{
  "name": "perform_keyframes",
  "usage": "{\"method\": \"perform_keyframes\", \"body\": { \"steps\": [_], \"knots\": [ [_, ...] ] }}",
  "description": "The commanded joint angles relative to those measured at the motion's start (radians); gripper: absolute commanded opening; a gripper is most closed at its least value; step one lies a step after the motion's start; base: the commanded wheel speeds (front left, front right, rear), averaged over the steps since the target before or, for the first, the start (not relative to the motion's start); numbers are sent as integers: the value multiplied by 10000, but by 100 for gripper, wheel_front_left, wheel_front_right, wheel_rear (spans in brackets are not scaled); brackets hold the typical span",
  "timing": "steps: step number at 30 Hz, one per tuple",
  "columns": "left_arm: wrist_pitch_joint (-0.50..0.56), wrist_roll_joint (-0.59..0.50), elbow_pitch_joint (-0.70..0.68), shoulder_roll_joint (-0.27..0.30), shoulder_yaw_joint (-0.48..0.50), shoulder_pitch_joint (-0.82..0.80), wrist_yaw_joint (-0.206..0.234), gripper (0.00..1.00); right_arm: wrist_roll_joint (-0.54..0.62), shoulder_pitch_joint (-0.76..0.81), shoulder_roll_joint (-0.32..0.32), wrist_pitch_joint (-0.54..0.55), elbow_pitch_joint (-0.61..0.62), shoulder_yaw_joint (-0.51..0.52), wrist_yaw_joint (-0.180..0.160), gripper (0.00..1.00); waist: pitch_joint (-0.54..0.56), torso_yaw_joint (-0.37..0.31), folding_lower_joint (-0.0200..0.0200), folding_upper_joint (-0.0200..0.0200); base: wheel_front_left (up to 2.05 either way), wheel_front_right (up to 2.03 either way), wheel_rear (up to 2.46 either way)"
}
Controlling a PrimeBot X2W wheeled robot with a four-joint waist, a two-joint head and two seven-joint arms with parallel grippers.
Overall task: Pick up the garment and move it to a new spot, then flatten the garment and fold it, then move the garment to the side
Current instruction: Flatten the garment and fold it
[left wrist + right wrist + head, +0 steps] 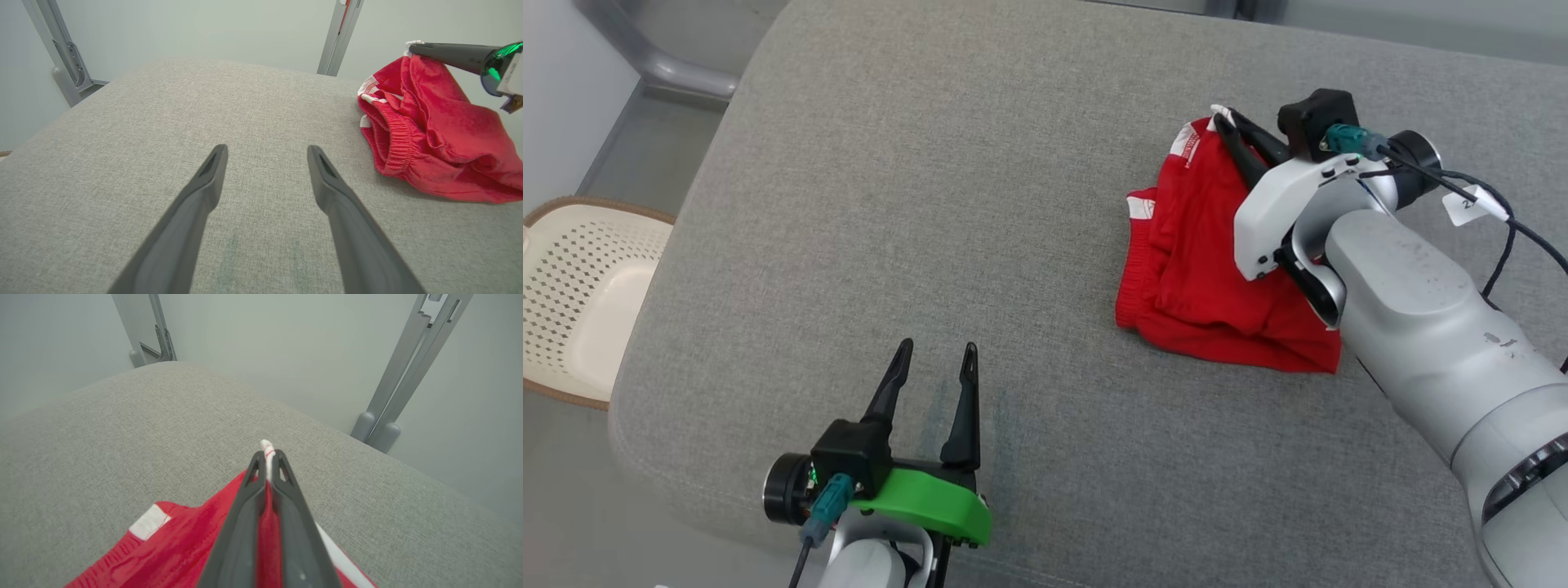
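Cream basket [572, 269] beside cushion [931, 204]; garment [1192, 261] on cushion.

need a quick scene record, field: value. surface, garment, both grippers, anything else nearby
surface: grey padded surface
garment: red garment with white trim, crumpled, lying on the surface's right part
right gripper: right gripper shut on the garment's far white-trimmed edge
left gripper: left gripper open, holding nothing, over bare surface near the front edge
other: pale perforated basket beyond the surface's left edge
task stage: garment gripped, not yet flattened or folded
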State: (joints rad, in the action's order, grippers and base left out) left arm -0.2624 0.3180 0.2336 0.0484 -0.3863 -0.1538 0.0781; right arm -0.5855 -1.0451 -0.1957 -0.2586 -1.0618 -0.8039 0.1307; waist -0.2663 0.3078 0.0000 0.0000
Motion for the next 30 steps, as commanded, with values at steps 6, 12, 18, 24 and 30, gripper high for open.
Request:
{"method": "perform_keyframes", "body": {
  "steps": [6, 12, 18, 24, 30],
  "knots": [
    [-28, 200, -67, 47, -217, -380, 101, 100, 485, -357, 103, -69, -778, 753, -3, 19, -502, 512, 0, 0, 0, 0, 0],
    [-28, 175, -66, 46, -95, -407, 213, 100, 919, -291, 181, -71, -726, 1523, -6, 100, -532, 417, 0, 0, 0, 0, 0],
    [-28, -53, 6, 47, 284, -310, 247, 100, 1923, 581, -26, -66, 729, 3465, -4, 100, -147, -178, 0, 0, 0, 0, 0],
    [-26, -440, 116, 47, 665, -162, 118, 100, 3118, 2644, 214, -66, 2677, 6088, -4, 100, 451, -924, 0, 0, 0, 0, 0],
    [-28, -760, 252, 49, 1121, 140, 83, 100, 3952, 4887, 817, -66, 4217, 7895, -3, 100, 1033, -1657, 0, 0, 0, 0, 0]
  ]
}}
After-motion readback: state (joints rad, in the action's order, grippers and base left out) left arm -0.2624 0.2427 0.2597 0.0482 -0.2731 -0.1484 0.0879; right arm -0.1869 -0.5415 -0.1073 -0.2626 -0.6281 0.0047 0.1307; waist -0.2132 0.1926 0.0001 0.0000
